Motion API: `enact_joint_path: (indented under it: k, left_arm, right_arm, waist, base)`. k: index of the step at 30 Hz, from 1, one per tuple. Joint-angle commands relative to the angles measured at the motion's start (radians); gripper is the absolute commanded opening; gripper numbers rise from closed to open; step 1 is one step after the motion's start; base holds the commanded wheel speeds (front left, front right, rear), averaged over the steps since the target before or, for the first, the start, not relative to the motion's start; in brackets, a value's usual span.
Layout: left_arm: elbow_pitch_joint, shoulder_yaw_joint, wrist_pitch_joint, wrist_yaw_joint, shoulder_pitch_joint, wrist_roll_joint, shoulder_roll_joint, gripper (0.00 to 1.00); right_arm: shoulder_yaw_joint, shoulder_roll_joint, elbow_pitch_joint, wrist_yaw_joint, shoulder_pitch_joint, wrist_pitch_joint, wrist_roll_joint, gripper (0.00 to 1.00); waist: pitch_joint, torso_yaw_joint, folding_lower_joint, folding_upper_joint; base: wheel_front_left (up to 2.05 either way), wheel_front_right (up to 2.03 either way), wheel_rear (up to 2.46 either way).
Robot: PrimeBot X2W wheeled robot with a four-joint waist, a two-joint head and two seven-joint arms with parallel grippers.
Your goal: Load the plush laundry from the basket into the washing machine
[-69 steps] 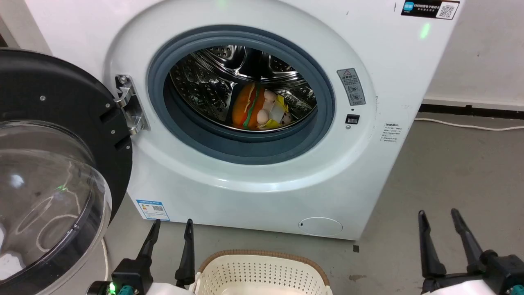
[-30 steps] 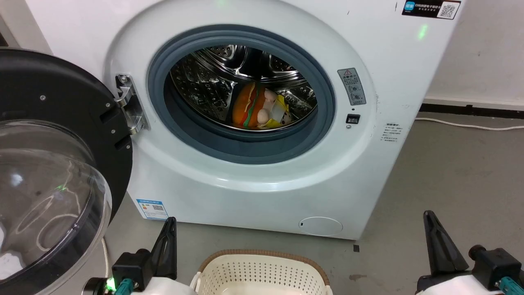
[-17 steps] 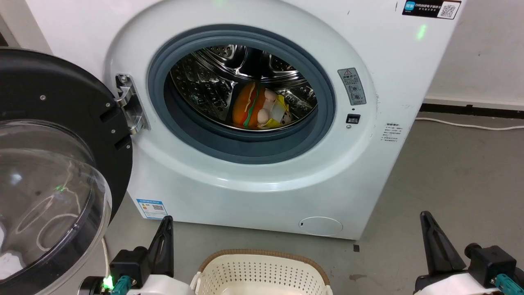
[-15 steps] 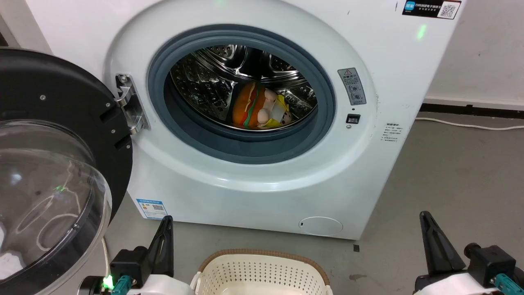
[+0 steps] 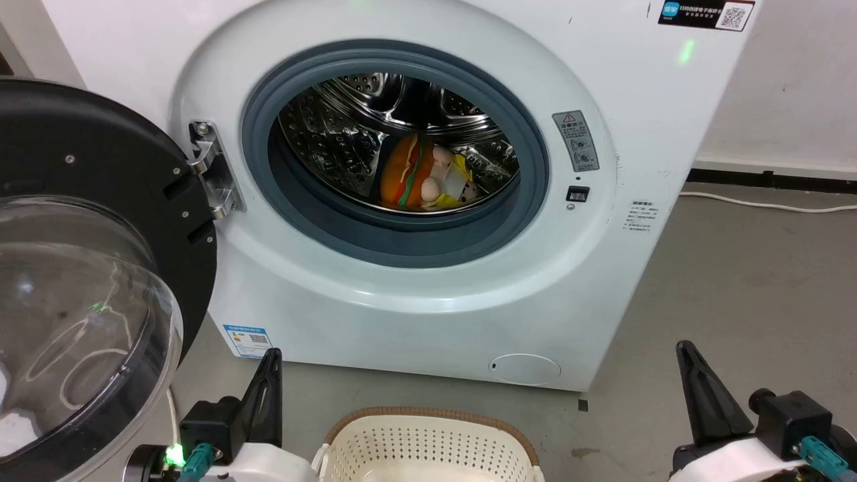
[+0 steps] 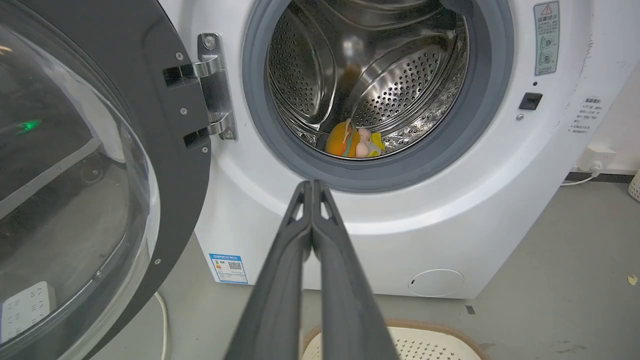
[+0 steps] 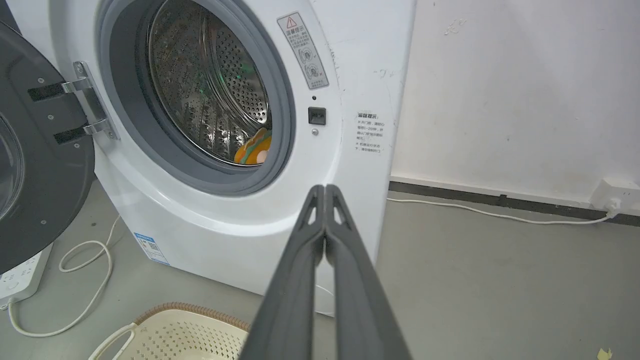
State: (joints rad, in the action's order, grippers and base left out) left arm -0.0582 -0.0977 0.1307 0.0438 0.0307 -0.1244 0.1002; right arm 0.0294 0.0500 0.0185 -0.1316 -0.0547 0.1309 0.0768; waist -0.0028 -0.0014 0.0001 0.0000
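Note:
The plush laundry (image 5: 420, 175), an orange bun with a peach and yellow doll, lies at the bottom of the steel drum of the washing machine (image 5: 602, 281); it also appears as the plush (image 6: 352, 144) and the plush (image 7: 252, 148) in the wrist views. The round door (image 5: 87, 281) hangs open at the left. The cream basket (image 5: 428, 445) sits on the floor in front, between my arms. My left gripper (image 5: 271, 358) is shut and empty at the lower left, fingers (image 6: 300, 235) pressed together. My right gripper (image 5: 684, 353) is shut and empty at the lower right.
Grey floor (image 5: 750, 281) lies to the right of the machine, with a white cable (image 5: 770, 204) along the wall. A white power strip (image 7: 17, 277) and looped cord (image 7: 95, 280) lie on the floor under the open door.
Both grippers went from open to shut, fingers now pressed together. The right gripper has since shifted slightly left. The plush, door and basket have not moved.

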Motion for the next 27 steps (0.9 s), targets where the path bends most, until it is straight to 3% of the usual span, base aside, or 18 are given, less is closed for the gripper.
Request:
enact_joint_path:
  k: [1,27]
  left_arm:
    - [0.008,0.009,-0.009,-0.005,-0.013,0.010,-0.008,0.00]
    - [0.029,0.046,-0.060,-0.021,-0.020,0.058,-0.025,0.00]
  right_arm:
    - [-0.001,0.000,-0.006,0.000,0.015,-0.008,-0.011,0.00]
    - [-0.013,0.000,-0.011,0.001,0.032,-0.060,-0.038,0.00]
  waist:
    - [0.000,0.000,0.0000,0.0000]
    - [0.001,0.001,-0.0001,0.0000]
  base:
    - [0.00,0.00,0.00]
    - [0.00,0.00,0.00]
